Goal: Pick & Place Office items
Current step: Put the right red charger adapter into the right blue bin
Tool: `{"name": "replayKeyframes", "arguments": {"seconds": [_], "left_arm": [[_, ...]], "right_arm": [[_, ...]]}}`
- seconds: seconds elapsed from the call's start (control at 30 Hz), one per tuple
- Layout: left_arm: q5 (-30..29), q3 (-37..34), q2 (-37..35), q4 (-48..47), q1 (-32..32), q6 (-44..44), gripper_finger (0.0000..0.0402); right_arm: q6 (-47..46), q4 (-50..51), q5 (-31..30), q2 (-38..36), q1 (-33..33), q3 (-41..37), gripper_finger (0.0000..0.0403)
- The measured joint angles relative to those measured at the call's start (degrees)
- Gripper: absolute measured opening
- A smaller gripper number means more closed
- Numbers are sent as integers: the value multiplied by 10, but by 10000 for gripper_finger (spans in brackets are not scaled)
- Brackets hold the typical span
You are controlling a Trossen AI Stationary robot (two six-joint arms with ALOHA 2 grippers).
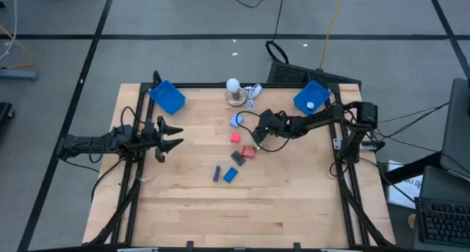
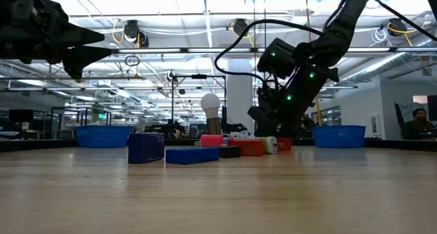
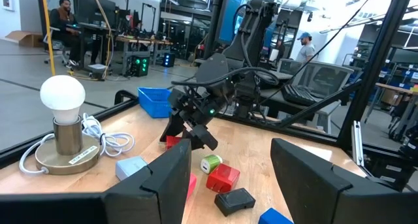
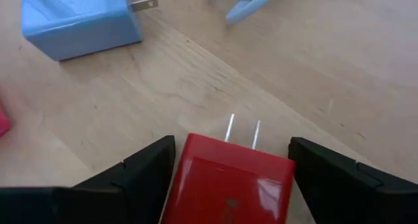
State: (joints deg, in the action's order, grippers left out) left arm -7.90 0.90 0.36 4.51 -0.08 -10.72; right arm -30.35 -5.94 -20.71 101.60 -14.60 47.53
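Right of centre in the overhead frame, the right gripper (image 4: 228, 168) is seen open, fingers either side of a red plug adapter (image 4: 228, 181) on the wooden table (image 1: 294, 200), not yet clamped. Glossy rigid plastic, probably light and slippery; its flat sides should be taken, clear of the metal prongs. At the left edge, the left gripper (image 1: 175, 134) is held open, waiting.

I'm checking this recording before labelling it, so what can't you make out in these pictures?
- Right pincer: right wrist view, contact with the red charger unclear; picture's bottom edge cuts both.
- Light blue charger: right wrist view, cut by the top edge.
- Green piece: left wrist view, too small to identify.
- Dark grey piece: low view, partly behind the blue block.
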Motion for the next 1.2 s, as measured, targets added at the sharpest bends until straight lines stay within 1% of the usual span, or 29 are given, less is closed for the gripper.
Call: {"name": "replayKeyframes", "arguments": {"seconds": [0.1, 0.2, 0.27, 0.37, 0.5, 0.63, 0.8, 0.9, 1.07, 1.2], "left_arm": [[0, 0, 0, 0, 0, 0, 214], [0, 0, 0, 0, 0, 0, 214], [0, 0, 0, 0, 0, 0, 214], [0, 0, 0, 0, 0, 0, 214], [0, 0, 0, 0, 0, 0, 214], [0, 0, 0, 0, 0, 0, 214], [0, 0, 0, 0, 0, 0, 214], [1, 0, 0, 0, 0, 0, 214], [1, 0, 0, 0, 0, 0, 214], [1, 0, 0, 0, 0, 0, 214]], "right_arm": [[-15, 1, 17, -1, -1, 0, 263], [-15, 2, 25, -1, -1, 0, 227], [-14, 3, 45, -5, -2, 0, 208], [-15, 5, 75, -13, -4, 0, 208], [-16, 8, 117, -45, -3, -1, 208], [-3, 4, 123, -97, -3, -1, 208], [49, 11, 99, -171, -12, -1, 208], [66, 23, 56, -215, -34, -1, 208], [116, 69, -23, -274, -87, -1, 208], [126, 120, -56, -300, -149, 0, 208]]}}
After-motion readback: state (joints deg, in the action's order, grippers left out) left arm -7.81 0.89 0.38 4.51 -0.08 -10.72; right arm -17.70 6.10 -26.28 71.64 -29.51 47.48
